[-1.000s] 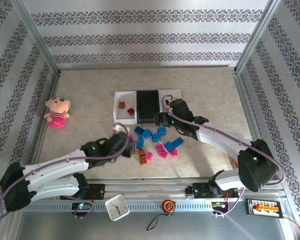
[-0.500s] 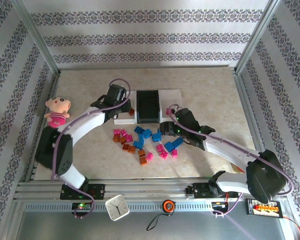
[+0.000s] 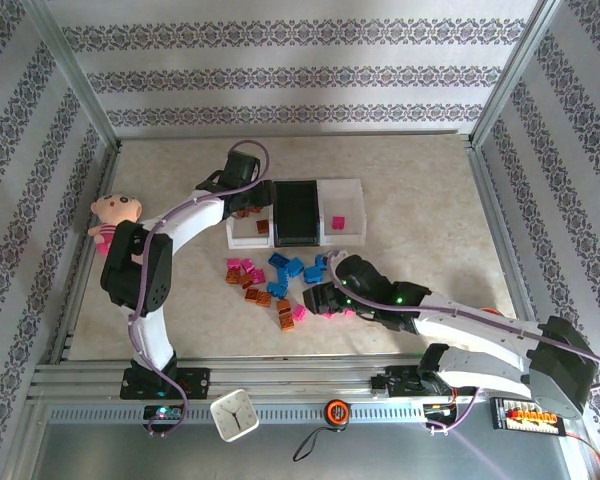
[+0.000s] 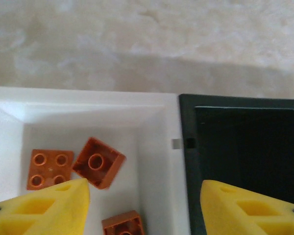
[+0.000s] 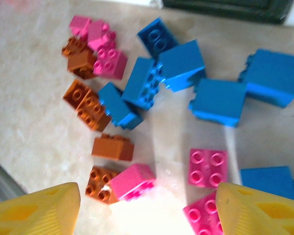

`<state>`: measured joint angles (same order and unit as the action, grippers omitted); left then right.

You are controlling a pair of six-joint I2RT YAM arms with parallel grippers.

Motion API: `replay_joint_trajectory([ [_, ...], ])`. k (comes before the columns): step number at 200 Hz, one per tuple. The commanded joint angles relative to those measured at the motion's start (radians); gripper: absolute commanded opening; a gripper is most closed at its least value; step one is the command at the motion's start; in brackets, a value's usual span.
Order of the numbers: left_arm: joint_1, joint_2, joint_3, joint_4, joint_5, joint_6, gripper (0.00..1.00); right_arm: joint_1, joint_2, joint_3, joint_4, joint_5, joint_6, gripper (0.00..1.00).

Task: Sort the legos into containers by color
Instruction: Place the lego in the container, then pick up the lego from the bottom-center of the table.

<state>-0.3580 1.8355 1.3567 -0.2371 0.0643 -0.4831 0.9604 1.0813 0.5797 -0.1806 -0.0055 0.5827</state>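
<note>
Most legos (image 3: 280,280) lie loose on the table (image 3: 420,180) just before the containers (image 3: 349,206), three orange-brown bricks (image 4: 98,162) sit in the left white tray (image 4: 152,117) beneath the spread, empty left claw (image 4: 144,188), and the right claw (image 5: 148,191) hangs spread over the pile.

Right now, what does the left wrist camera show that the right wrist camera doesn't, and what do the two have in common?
Left wrist, not right wrist: the inside of a white tray holding three orange-brown bricks. Right wrist, not left wrist: blue bricks and pink bricks lying on the table among loose orange-brown bricks. Both: the beige table, the black tray (just an edge in the right wrist view), and yellow fingers spread apart with nothing between them, the left fingers over the trays, the right fingers over the pile.
</note>
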Motion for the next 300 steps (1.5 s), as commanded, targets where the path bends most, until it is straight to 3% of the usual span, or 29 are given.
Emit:
replay_joint_trajectory([
  [1,0.002,-0.176,-0.06,0.042,0.057,-0.033,0.64,0.061,0.048,0.005,0.005,0.055,0.046,0.73],
  [55,-0.019,-0.66,-0.452,0.082,0.081,-0.086,0.79,0.199,0.25,0.093,0.0,0.076,0.034,0.72],
  [68,-0.018,-0.777,-0.55,0.078,0.079,-0.109,1.0,0.226,0.279,0.119,-0.025,0.075,0.024,0.71],
  [98,-0.02,-1.002,-0.699,0.022,0.059,-0.145,1.0,0.261,0.316,0.159,-0.075,0.04,0.018,0.69],
  [139,-0.02,-1.206,-0.773,-0.07,0.011,-0.168,1.0,0.276,0.41,0.212,-0.122,0.023,0.022,0.67],
  [256,-0.018,-1.28,-0.767,-0.163,-0.029,-0.15,1.0,0.262,0.631,0.371,-0.184,0.139,-0.02,0.56],
  [283,-0.019,-1.282,-0.764,-0.171,-0.032,-0.15,1.0,0.261,0.668,0.385,-0.193,0.174,-0.017,0.49],
  [300,-0.019,-1.282,-0.765,-0.171,-0.029,-0.15,1.0,0.263,0.665,0.374,-0.184,0.18,-0.012,0.39],
])
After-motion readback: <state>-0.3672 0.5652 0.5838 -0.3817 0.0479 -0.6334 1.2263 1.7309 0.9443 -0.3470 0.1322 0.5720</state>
